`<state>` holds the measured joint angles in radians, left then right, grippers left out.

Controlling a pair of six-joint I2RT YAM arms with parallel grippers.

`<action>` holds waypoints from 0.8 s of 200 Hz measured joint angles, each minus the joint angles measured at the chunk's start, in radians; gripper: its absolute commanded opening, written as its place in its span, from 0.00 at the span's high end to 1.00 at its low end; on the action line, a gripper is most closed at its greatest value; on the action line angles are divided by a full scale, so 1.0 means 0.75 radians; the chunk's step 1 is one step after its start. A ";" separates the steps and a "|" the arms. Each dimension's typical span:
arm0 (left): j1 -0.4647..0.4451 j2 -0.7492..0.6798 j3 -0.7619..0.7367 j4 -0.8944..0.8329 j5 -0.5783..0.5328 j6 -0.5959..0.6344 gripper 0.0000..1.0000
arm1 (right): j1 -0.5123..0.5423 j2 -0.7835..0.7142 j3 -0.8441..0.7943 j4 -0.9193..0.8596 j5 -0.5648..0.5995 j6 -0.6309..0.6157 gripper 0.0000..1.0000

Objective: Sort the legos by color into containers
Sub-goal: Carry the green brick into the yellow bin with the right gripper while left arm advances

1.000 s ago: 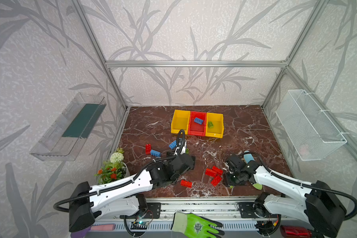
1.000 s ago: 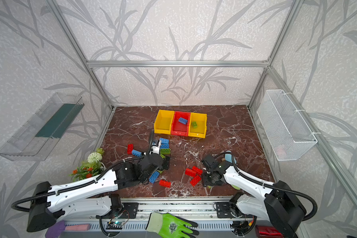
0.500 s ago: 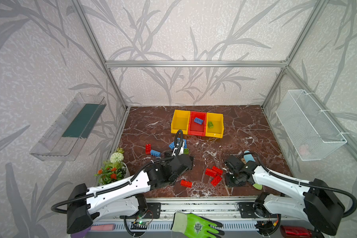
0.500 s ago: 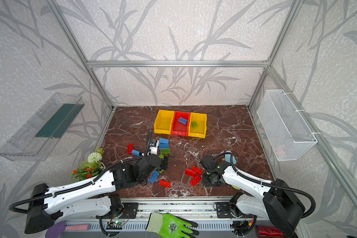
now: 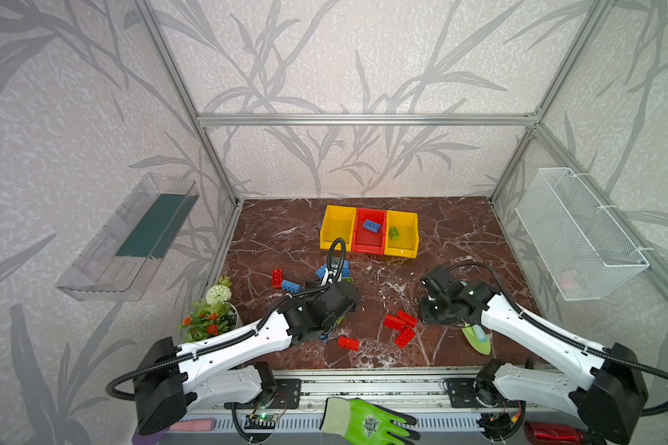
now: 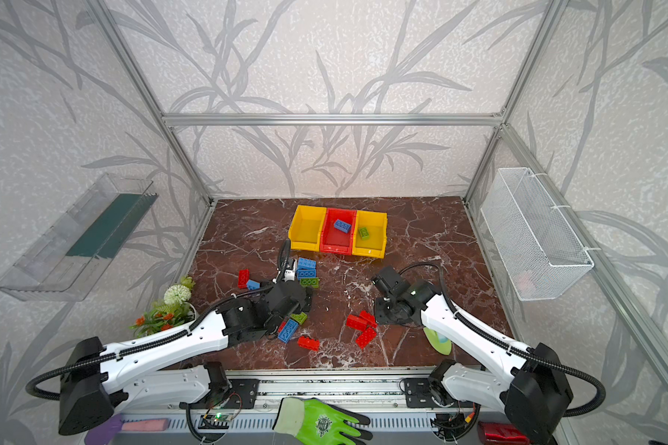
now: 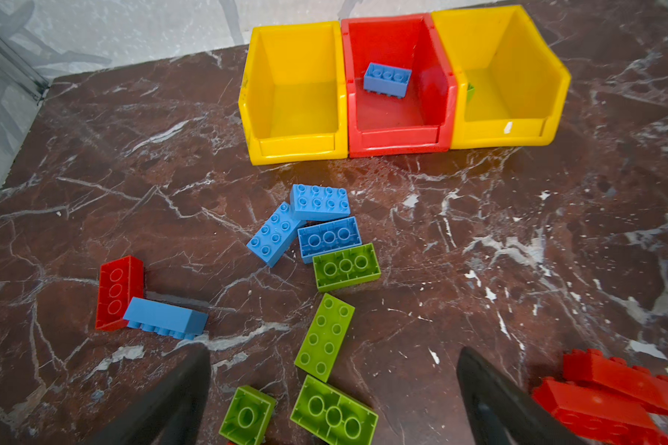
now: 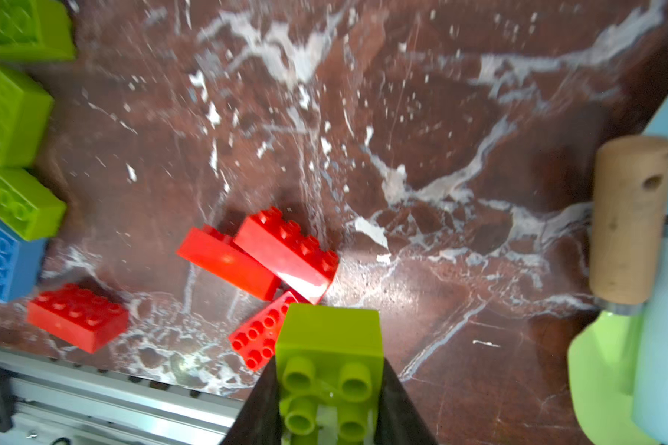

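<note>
My right gripper (image 8: 330, 364) is shut on a small lime green lego (image 8: 330, 339), studs facing the camera, right beside a cluster of red legos (image 8: 270, 258). In both top views that cluster (image 5: 400, 325) (image 6: 361, 325) lies just left of the right wrist. My left gripper (image 7: 332, 352) stands open over several lime green legos (image 7: 324, 337), with blue legos (image 7: 319, 225) beyond them. The containers stand in a row at the back: a yellow bin (image 7: 294, 150), a red bin (image 7: 398, 142) holding a blue lego (image 7: 387, 79), and another yellow bin (image 7: 510, 135) holding a green lego (image 5: 393, 232).
A green trowel with a wooden handle (image 8: 629, 219) lies by the right arm (image 5: 477, 341). A flower pot (image 5: 211, 312) stands at the front left. A wire basket (image 5: 579, 235) hangs on the right wall, a clear tray (image 5: 132, 239) on the left wall. A green glove (image 5: 367, 422) lies on the front rail.
My right gripper has closed on the small lime green lego. The left arm has barely shifted and its gripper stays open.
</note>
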<state>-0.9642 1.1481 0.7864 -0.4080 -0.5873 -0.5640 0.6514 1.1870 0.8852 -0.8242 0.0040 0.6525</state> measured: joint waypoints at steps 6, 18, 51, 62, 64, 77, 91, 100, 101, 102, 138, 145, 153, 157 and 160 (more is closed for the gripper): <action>0.034 0.014 0.005 -0.003 0.026 0.010 0.01 | -0.025 0.028 0.037 0.003 -0.007 -0.015 0.68; 0.102 0.040 0.030 -0.006 0.083 0.035 0.01 | -0.089 0.126 0.148 0.004 -0.028 -0.047 0.68; 0.294 0.143 0.201 -0.010 0.215 0.128 0.01 | -0.221 0.462 0.496 0.036 -0.069 -0.152 0.68; 0.346 0.196 0.279 -0.009 0.251 0.163 0.01 | -0.254 0.566 0.612 0.035 -0.084 -0.187 0.68; 0.349 0.198 0.283 -0.009 0.253 0.166 0.01 | -0.262 0.594 0.647 0.034 -0.088 -0.195 0.68; 0.392 0.246 0.347 -0.006 0.284 0.196 0.01 | -0.296 0.732 0.813 0.022 -0.105 -0.234 0.69; 0.429 0.291 0.394 -0.004 0.314 0.222 0.01 | -0.330 0.862 0.975 0.004 -0.119 -0.270 0.69; 0.448 0.312 0.409 -0.004 0.332 0.235 0.01 | -0.351 0.953 1.076 -0.018 -0.117 -0.292 0.69; 0.450 0.314 0.409 -0.003 0.333 0.236 0.01 | -0.352 0.959 1.083 -0.018 -0.118 -0.294 0.69; 0.452 0.316 0.411 -0.003 0.334 0.238 0.01 | -0.354 0.972 1.096 -0.020 -0.121 -0.299 0.69; 0.507 0.391 0.448 -0.006 0.382 0.273 0.01 | -0.401 1.252 1.409 -0.120 -0.097 -0.380 0.69; 0.518 0.408 0.463 -0.007 0.391 0.278 0.01 | -0.406 1.301 1.465 -0.138 -0.095 -0.391 0.69; 0.526 0.420 0.476 -0.007 0.397 0.283 0.01 | -0.410 1.346 1.518 -0.157 -0.090 -0.407 0.69; 0.531 0.427 0.485 -0.005 0.400 0.285 0.01 | -0.412 1.373 1.551 -0.167 -0.086 -0.412 0.69; 0.534 0.431 0.493 -0.005 0.403 0.287 0.01 | -0.413 1.389 1.570 -0.177 -0.084 -0.419 0.69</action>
<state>-0.5636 1.4715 1.1561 -0.4118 -0.2852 -0.3489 0.3416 2.2288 2.0624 -0.9569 -0.0593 0.3382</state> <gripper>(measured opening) 0.992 0.344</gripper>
